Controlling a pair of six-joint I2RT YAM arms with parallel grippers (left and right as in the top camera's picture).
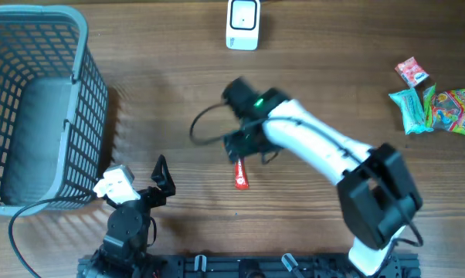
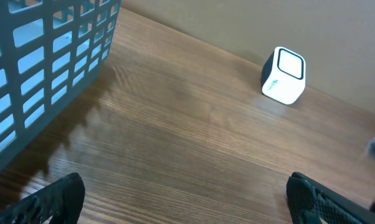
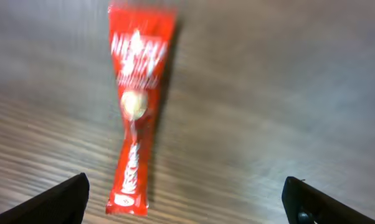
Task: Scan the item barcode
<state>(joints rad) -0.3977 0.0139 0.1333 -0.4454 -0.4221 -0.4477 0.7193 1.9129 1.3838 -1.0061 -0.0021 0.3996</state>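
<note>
Right gripper (image 3: 190, 202), jaws spread wide and holding nothing, hangs over the single red sachet (image 3: 134, 124), which lies flat on the wooden table (image 1: 333, 77) near mid-table, touching neither fingertip; the left gripper (image 2: 187, 199), also open and unladen, sits at the near edge. One grey lattice basket (image 1: 86, 100) fills the far-left corner, one white barcode scanner (image 1: 242, 23) stands at the far edge, and at least three snack packets (image 1: 433, 108) cluster at the right edge. Bare wood lies between sachet and scanner, and on all sides of the sachet.
</note>
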